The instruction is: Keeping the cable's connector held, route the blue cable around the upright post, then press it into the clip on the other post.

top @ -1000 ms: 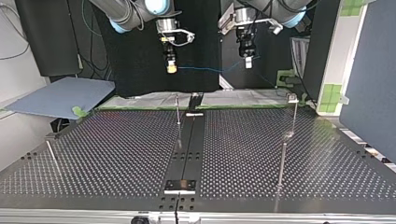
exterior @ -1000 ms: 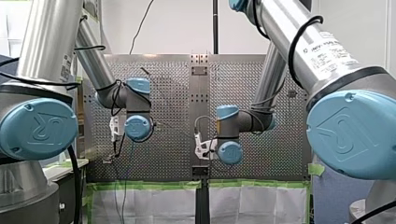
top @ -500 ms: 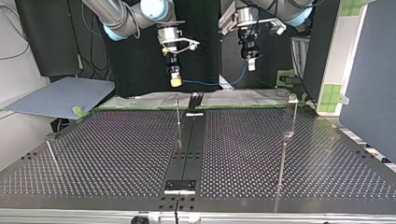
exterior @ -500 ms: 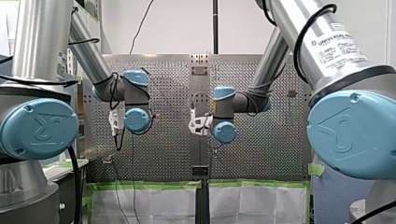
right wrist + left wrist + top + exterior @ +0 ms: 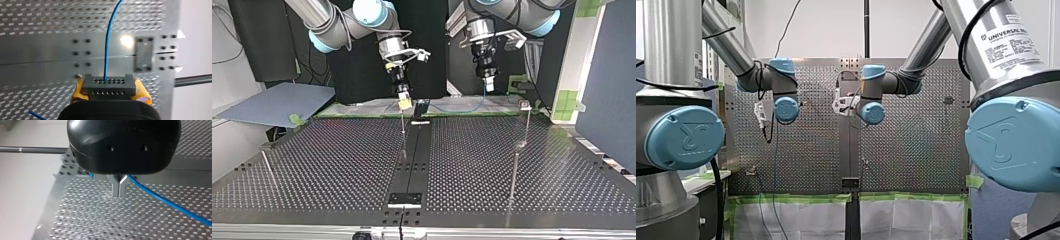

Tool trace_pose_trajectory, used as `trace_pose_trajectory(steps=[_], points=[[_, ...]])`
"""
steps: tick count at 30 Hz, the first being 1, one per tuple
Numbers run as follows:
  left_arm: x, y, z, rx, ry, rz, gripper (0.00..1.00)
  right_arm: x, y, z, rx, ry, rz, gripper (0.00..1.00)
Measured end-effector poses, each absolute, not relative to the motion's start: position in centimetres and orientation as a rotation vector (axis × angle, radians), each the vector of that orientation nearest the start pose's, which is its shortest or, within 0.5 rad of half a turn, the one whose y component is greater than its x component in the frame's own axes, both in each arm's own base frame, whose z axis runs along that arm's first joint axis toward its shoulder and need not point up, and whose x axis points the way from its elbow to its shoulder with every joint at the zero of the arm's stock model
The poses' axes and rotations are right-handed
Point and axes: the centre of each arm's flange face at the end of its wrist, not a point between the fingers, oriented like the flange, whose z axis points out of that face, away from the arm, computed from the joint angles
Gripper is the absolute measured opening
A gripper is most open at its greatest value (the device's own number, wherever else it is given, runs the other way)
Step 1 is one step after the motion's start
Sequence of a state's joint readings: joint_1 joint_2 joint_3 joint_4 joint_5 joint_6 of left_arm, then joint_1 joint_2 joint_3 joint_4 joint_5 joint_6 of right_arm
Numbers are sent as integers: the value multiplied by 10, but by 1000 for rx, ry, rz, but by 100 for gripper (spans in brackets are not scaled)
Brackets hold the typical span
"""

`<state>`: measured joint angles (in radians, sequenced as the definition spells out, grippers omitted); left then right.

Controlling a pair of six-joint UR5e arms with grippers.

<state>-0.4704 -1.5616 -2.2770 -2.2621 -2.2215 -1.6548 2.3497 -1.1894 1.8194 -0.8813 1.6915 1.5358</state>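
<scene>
Well, seen from across the table, both arms hang over the far edge of the perforated table [image 5: 337,165], and the blue cable [image 5: 485,95] droops in a shallow loop between them. My right gripper [image 5: 404,103], the one with yellow pads, is just left of centre in the top view. Its tip sits right above a thin upright post [image 5: 402,122] that stands beside the dark centre strip [image 5: 414,150]; I cannot tell whether it touches the post. Its own wrist camera shows the pads [image 5: 78,91] clamped on the 2 ends of a dark grey connector [image 5: 108,85] with 2 rows of small holes. The cable comes out of the upper row and runs straight ahead over the plate. My left gripper [image 5: 487,84] hangs further to the top view's right, clear of the table, with the cable dropping from its tip. In the left wrist view its 2 metal fingers [image 5: 115,188] are brought together tip to tip. The cable passes through at their root, with a short blue bit showing on one side and the long run leading off on the other. At the top view's right stands another post [image 5: 527,125] with a small clip [image 5: 525,105] at its top, well apart from the cable. A 3rd rod [image 5: 514,170] stands nearer the camera on that side.
</scene>
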Motion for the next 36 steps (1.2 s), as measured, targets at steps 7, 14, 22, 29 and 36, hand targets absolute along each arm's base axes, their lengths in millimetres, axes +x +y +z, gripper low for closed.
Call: trace_pose_trajectory(steps=[7,14,22,29,36], points=[[333,-237,294,-291,1344,-22,0,511,-343,300,1380,-665,1880,0],[355,-227,322,-287,1321,-21,0,531,-348,297,1460,-622,1896,0],[376,-210,361,-303,1280,-49,0,545,-354,314,1491,-586,1924,0],[394,-190,397,-330,1243,-55,0,554,-360,336,1486,-568,1950,0],[413,-171,417,-354,1237,-42,0,563,-368,364,1439,-558,2011,0]])
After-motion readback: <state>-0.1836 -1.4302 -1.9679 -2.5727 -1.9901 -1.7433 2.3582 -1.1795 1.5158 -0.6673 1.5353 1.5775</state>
